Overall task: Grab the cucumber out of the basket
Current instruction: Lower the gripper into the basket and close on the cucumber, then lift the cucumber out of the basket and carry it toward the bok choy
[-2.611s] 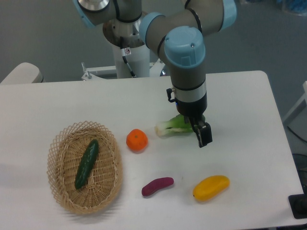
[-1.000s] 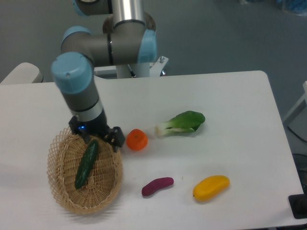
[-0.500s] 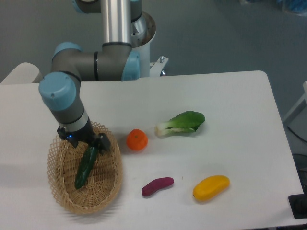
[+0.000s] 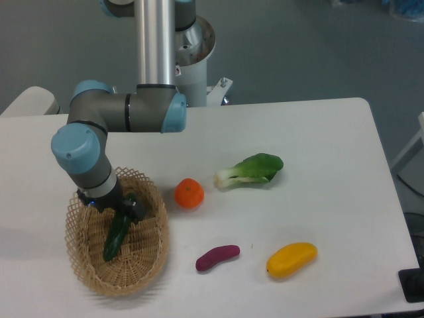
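The dark green cucumber (image 4: 114, 241) lies lengthwise in the oval wicker basket (image 4: 158, 250) at the table's front left. My gripper (image 4: 123, 211) is low inside the basket, over the cucumber's upper end. One dark finger (image 4: 137, 209) shows just right of the cucumber; the other is hidden under the wrist. The jaws look open, astride the cucumber. The cucumber's lower half is in plain sight and rests on the basket floor.
An orange (image 4: 189, 193) sits just right of the basket. A bok choy (image 4: 252, 169) lies mid-table. A purple sweet potato (image 4: 217, 258) and a yellow mango (image 4: 291, 259) lie near the front edge. The arm's base column stands at the back.
The arm has swung from the bok choy across to the basket, and in the last half second has dropped lower over the cucumber's upper end. The cucumber has not moved.
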You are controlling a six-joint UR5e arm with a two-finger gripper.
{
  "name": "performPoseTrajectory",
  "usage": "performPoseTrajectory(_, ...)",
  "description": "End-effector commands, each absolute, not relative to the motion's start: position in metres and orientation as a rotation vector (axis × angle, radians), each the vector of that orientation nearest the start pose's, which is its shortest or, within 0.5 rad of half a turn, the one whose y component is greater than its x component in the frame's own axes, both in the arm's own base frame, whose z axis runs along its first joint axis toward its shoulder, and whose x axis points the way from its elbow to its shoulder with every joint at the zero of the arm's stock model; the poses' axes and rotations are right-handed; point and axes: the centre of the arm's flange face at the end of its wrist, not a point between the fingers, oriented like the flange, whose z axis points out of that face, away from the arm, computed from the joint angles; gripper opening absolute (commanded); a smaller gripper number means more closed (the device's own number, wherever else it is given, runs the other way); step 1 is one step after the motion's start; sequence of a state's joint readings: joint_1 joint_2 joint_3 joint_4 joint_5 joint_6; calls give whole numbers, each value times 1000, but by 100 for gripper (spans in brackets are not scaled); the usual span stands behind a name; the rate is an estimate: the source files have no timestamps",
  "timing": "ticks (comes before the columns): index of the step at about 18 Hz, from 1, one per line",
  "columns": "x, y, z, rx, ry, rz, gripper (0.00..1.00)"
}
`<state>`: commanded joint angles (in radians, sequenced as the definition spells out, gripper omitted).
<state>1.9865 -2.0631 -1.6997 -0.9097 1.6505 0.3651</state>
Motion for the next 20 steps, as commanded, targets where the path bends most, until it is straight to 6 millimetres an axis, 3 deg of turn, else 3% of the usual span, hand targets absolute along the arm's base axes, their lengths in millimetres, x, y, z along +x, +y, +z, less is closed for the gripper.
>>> performPoseTrajectory(4, -137, 620, 212, -3136, -79, 141, 98)
performPoseTrajectory(6, -138, 622, 213, -3133, -79, 143, 81)
performPoseTrajectory(8, -139, 621, 213, -3134, -82, 145, 56)
performPoseTrajectory(9, -139, 621, 213, -3135, -82, 150, 53)
performPoseTrajectory(11, -141, 621, 215, -3139, -73, 181, 51)
performPoseTrajectory(13, -141, 621, 215, -3140, -66, 185, 41)
performPoseTrajectory(20, -143, 622, 222, -3127, -65, 193, 41)
